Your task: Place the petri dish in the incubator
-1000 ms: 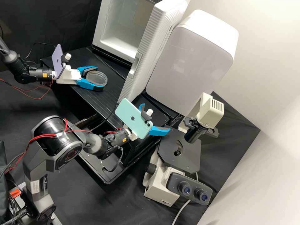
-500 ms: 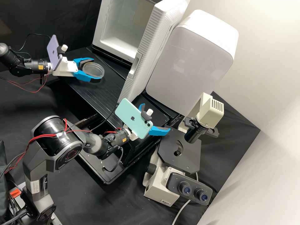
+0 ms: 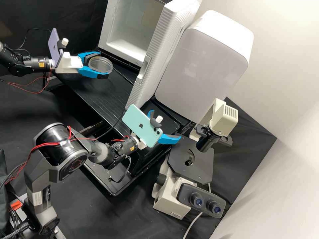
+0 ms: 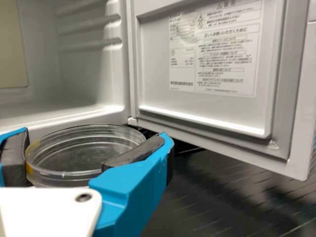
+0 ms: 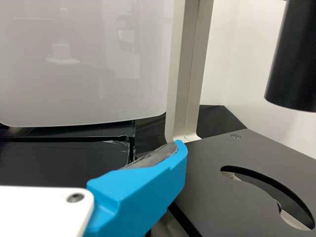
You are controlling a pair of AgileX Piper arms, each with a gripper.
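The left gripper [image 3: 99,66] clamps a clear, round, shallow dish [image 4: 81,153] near the bench's [image 3: 109,96] far edge, before the open incubator [image 3: 133,30]. The right gripper is empty.

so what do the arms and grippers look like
The left arm and right arm are dark grey with rounded joints, trailing red wires; the right's joint carries a red ring. The left gripper and right gripper each have a white body and two blue fingers lined with dark pads. A purple phone rides the left wrist, a mint phone the right.
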